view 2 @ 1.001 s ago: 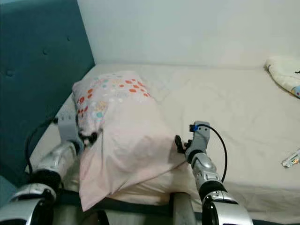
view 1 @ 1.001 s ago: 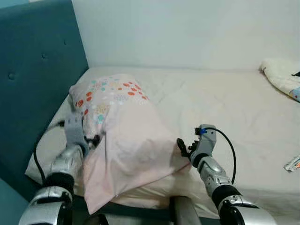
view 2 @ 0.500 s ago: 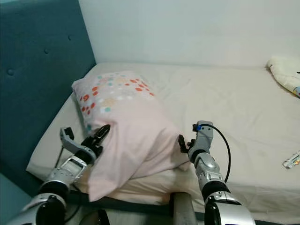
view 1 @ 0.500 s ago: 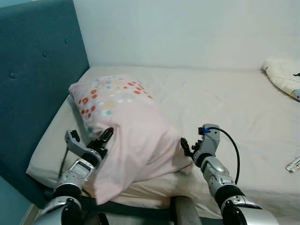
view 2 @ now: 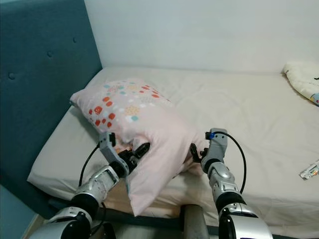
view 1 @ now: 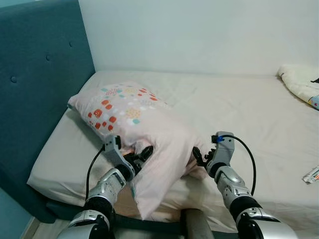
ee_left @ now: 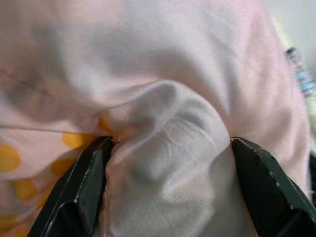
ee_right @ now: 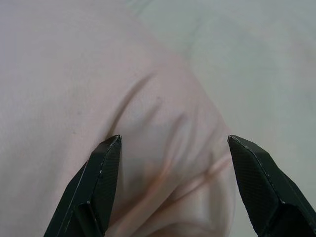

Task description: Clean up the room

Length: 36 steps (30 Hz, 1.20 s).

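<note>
Diagonally across the bed [view 1: 259, 114], pillow [view 1: 144, 124] pressed by open left hand [view 1: 137, 159]; right hand [view 1: 198, 157] open.

Soft matt cloth pillow [view 1: 144, 124]; tufted teal fabric headboard [view 1: 35, 89].

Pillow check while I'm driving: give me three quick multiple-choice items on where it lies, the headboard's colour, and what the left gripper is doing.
1. The pillow lies:
A. at the headboard end of the bed
B. on the floor
C. against the far wall

2. The headboard is:
A. white
B. teal
C. brown

3. The left gripper:
A. hangs idle
B. is closed above the bed
C. has pillow fabric between its open fingers

Answers: 1 A, it lies beside the headboard. 2 B, the tufted panel is teal. 3 C, the left wrist view shows cloth bulging between both fingers. The right gripper stands open at the pillow's other edge.
</note>
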### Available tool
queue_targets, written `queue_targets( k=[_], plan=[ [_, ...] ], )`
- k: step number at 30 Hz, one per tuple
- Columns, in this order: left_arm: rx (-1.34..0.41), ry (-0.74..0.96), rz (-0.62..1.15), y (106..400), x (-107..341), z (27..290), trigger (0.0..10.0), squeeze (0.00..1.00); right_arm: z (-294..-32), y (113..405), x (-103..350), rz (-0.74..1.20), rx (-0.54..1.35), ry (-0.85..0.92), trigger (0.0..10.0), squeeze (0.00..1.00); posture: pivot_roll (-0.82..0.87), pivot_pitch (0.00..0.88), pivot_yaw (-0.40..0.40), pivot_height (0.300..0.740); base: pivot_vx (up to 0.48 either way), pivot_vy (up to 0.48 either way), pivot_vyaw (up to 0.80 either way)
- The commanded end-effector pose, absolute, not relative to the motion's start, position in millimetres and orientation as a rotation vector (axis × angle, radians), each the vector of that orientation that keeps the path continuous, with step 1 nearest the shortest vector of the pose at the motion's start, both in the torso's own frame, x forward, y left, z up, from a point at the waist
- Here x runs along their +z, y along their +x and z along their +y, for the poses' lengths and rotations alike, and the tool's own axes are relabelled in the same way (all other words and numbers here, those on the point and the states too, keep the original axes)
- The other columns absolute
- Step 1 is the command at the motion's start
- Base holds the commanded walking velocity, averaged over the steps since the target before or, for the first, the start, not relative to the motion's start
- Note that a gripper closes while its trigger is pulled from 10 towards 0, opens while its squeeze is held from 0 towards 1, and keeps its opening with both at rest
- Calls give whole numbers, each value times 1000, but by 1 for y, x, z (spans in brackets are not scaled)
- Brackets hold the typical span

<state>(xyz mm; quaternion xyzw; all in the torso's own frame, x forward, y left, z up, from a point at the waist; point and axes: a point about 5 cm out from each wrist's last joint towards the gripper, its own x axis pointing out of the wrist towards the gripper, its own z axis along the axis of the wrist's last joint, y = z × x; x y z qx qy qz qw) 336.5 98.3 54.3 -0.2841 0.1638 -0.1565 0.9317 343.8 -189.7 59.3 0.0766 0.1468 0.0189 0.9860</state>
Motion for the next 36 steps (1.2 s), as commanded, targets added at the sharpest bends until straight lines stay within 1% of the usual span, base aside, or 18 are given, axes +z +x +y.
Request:
queue_targets(
  k=[1,3,4,5,9,10,13,18,26,31,34,35,36],
  plan=[
    [-316,-561,367,338,55,85,10000,0,-189,347,63,289,44,150,10000,0,-177,22,-23,546,0,0,0],
    [-283,-625,387,338,55,81,10000,0,-188,347,63,288,42,154,10000,0,-176,25,-20,546,0,0,0],
    [-283,-625,387,338,55,81,10000,0,-188,347,63,288,42,154,10000,0,-176,25,-20,546,0,0,0],
    [-288,-723,407,337,56,70,10000,0,-187,346,62,289,41,158,10000,0,-176,28,-19,546,0,0,0],
    [-350,-805,414,337,61,55,10000,0,-186,345,60,293,41,161,10000,0,-174,28,-14,546,0,0,0],
    [-369,-824,405,338,63,52,0,0,-186,345,60,294,40,161,10000,0,-174,28,-14,546,0,0,0],
    [-389,-840,390,338,66,49,0,0,-186,345,60,294,39,161,10000,0,-174,28,-14,546,0,0,0],
    [-392,-771,409,338,65,47,0,0,-187,346,62,285,26,167,10000,0,-175,29,1,546,0,0,0],
    [-385,-713,428,336,60,49,0,0,-186,346,62,280,29,173,10000,0,-175,30,4,546,0,0,0],
    [-389,-666,409,337,62,51,0,0,-184,347,64,269,36,184,10000,0,-175,30,4,546,0,0,0],
    [-311,-524,299,352,78,77,0,0,-178,349,69,235,72,198,10000,0,-175,31,8,546,0,0,0],
    [-256,-464,245,360,89,94,0,0,-176,350,71,222,90,203,10000,0,-169,31,8,551,0,0,0],
    [-221,-427,211,365,96,104,0,0,-175,351,72,214,100,205,10000,0,-169,31,8,556,0,0,0]
  ],
)
